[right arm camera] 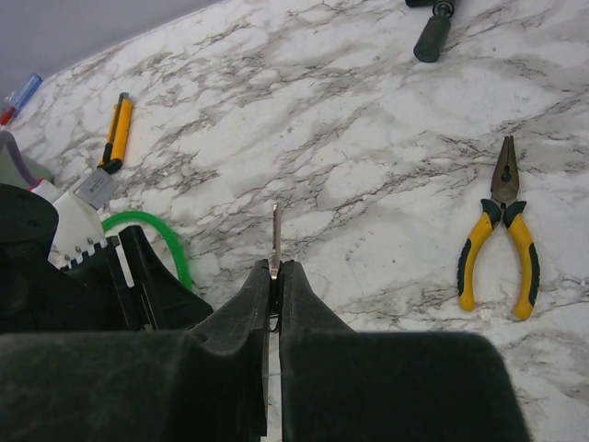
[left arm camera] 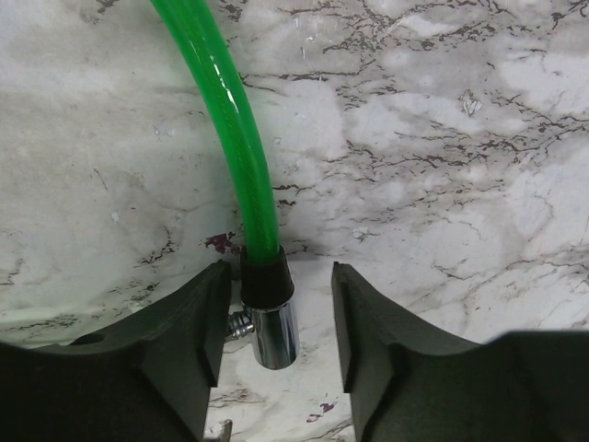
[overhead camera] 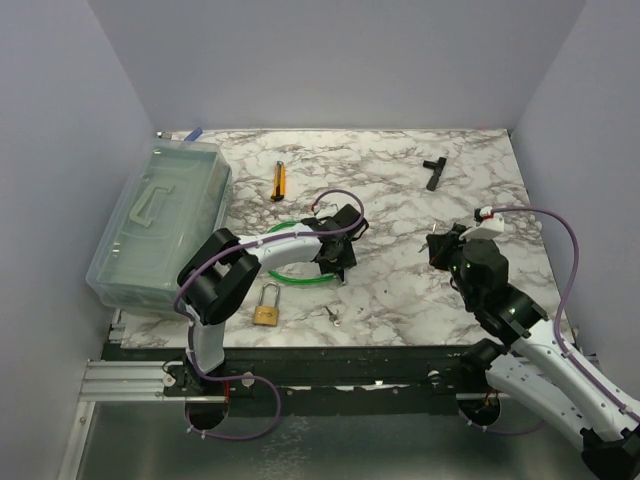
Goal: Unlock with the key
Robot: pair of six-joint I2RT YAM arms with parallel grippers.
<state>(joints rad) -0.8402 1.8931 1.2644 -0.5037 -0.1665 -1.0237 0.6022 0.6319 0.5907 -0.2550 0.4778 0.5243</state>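
A marble-patterned desk (overhead camera: 400,200) is seen, with 2 arms mounted at its near edge. A translucent plastic box (overhead camera: 160,225) with a handled lid is set at the desk's left side.

The left arm (overhead camera: 225,275) is stretched towards the middle of the desk, over a green cable (left arm camera: 235,138). The cable's chrome end (left arm camera: 274,336) lies on the desk between the left jaws, which are released. The 2 fingers (left arm camera: 184,341) stand apart on either side of the chrome end. A clear gap is left on one side, and on the other a small stud nearly meets the finger.

The right arm (overhead camera: 520,320) is held over the desk's right half. Its jaws are clenched on the key (right arm camera: 274,235), which is seen edge-on as a thin silvery blade projecting beyond them, above the desk.

A brass padlock (overhead camera: 266,312) lies near the front edge, apart from both jaws. Yellow-handled pliers (right arm camera: 503,204) lie on the desk and are shown only in the right wrist view. A yellow utility knife (overhead camera: 279,181) and a black tool (overhead camera: 433,173) lie farther back. A tiny grey metal piece (overhead camera: 333,316) lies just right of the padlock, and its kind cannot be told.
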